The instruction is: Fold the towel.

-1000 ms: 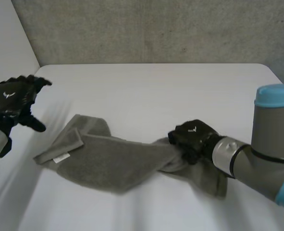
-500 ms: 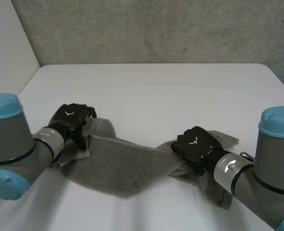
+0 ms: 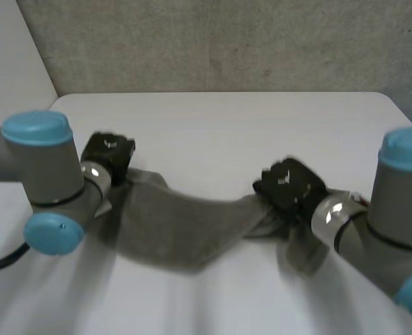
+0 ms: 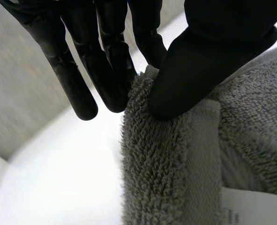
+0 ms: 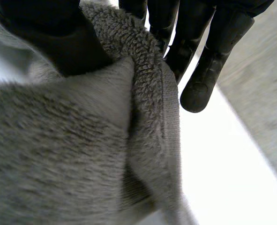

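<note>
A grey towel (image 3: 185,227) hangs stretched and sagging between my two hands above the white table (image 3: 219,132). My left hand (image 3: 108,155) pinches the towel's left end; in the left wrist view its thumb (image 4: 194,70) presses the towel (image 4: 175,164) edge against the fingers (image 4: 105,70), near a white label (image 4: 253,206). My right hand (image 3: 289,185) holds the bunched right end. In the right wrist view the towel (image 5: 72,154) edge is clamped between the thumb (image 5: 58,42) and the fingers (image 5: 208,61).
A grey wall (image 3: 219,42) runs behind the table's far edge. The left arm's blue-capped joint (image 3: 42,174) stands close beyond the towel's left end, and the right arm's (image 3: 394,202) beyond its right.
My left hand came down from the upper left onto the towel's left end and closed on it. Both hands have lifted, raising the towel's ends off the table.
</note>
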`<action>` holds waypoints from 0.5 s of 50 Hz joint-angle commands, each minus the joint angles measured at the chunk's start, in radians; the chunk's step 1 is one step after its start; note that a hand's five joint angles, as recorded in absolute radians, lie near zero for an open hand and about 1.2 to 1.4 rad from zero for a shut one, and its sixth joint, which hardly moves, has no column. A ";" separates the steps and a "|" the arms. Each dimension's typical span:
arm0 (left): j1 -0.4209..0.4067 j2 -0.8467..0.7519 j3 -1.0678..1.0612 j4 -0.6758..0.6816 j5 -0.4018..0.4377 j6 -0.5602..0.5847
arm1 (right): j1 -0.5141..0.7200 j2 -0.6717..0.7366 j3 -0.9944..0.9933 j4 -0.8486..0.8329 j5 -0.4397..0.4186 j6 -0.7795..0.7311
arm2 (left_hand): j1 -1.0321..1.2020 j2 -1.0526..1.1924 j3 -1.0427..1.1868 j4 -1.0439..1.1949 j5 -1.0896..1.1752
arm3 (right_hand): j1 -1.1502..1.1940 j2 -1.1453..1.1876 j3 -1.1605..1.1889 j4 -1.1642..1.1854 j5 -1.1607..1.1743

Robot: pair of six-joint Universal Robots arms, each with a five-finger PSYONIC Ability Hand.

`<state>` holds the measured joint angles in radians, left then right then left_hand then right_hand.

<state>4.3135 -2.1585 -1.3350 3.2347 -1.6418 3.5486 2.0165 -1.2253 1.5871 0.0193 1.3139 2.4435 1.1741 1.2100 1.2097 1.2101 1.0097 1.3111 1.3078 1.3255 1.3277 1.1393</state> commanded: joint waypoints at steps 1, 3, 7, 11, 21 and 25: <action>-0.023 0.023 0.239 0.187 0.000 0.032 | 0.008 0.066 -0.402 -0.103 0.108 -0.017 | 0.222 0.186 0.187 0.186 0.212 | 0.085 0.089 0.071 0.069 0.082; -0.026 0.072 0.240 0.300 0.002 -0.011 | 0.010 0.056 -0.427 -0.221 0.132 0.015 | 0.222 0.186 0.187 0.186 0.212 | 0.085 0.089 0.071 0.069 0.082; -0.011 0.204 0.175 0.556 -0.007 -0.134 | 0.007 0.004 -0.417 -0.427 0.149 0.068 | 0.222 0.186 0.187 0.186 0.212 | 0.085 0.089 0.071 0.069 0.082; 0.017 0.296 0.027 0.764 0.010 -0.266 | -0.001 -0.037 -0.403 -0.389 0.136 0.091 | 0.222 0.186 0.187 0.186 0.212 | 0.085 0.089 0.071 0.069 0.082; 0.025 0.293 -0.247 0.734 0.037 -0.275 | -0.001 0.070 -0.371 -0.102 -0.027 0.069 | 0.222 0.186 0.187 0.186 0.212 | 0.085 0.089 0.071 0.069 0.082; 0.052 0.263 -0.372 0.738 0.054 -0.278 | 0.001 0.144 -0.308 -0.044 -0.041 0.026 | 0.222 0.186 0.187 0.186 0.212 | 0.085 0.089 0.071 0.069 0.082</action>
<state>4.3400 -1.8580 -1.5577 3.9867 -1.6075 3.2634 2.0153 -1.1772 1.2108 -0.1344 1.3143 2.5192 1.1880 1.2161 1.2161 1.2180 1.0219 1.3150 1.3260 1.3391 1.3380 1.1480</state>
